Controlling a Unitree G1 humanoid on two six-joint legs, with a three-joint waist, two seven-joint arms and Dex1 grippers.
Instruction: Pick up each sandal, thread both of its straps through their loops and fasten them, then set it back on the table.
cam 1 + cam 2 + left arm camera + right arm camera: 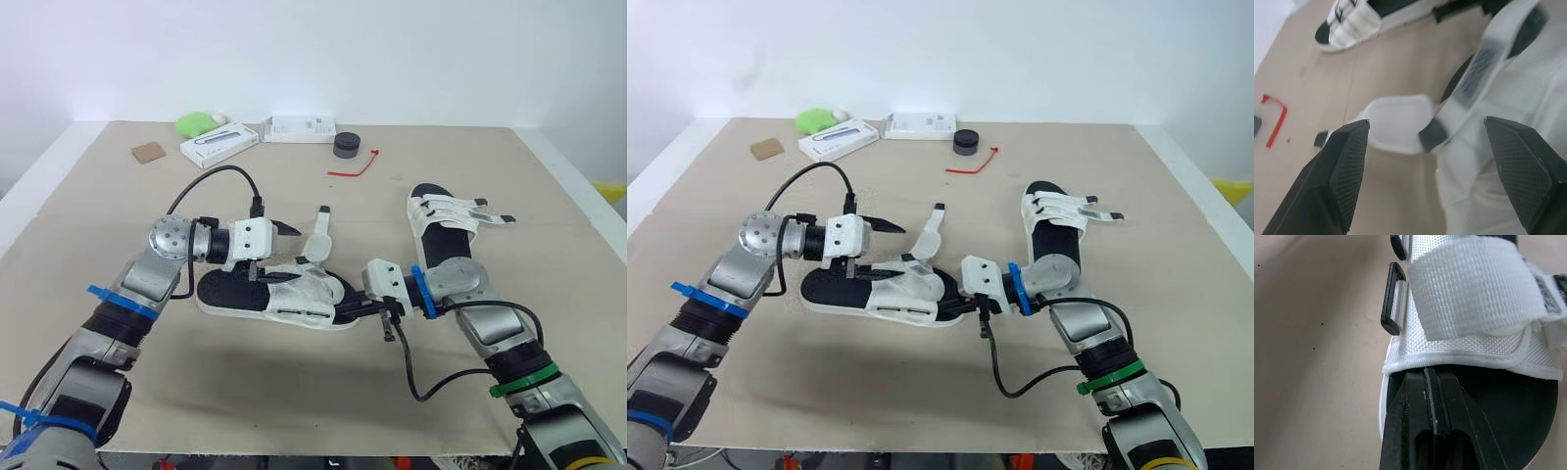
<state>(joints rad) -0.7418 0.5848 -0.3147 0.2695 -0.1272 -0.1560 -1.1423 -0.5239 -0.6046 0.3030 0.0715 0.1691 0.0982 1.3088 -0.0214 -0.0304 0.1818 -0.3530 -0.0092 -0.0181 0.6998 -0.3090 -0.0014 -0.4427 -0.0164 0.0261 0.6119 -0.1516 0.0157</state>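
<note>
Sandal [279, 299] lies L-R, toe right; L hand [294, 253] open, R hand [341, 311] closed, maybe pinching toe.

Near sandal [294, 294] and far sandal [443, 223]: white straps, black footbeds; table [294, 392] beige.

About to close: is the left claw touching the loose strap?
Apart. Left wrist view shows strap between the left claw's open fingers, clear of both.

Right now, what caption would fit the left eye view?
Open left hand at a raised strap; shut right hand touches the sandal end; second sandal nearby.
</note>
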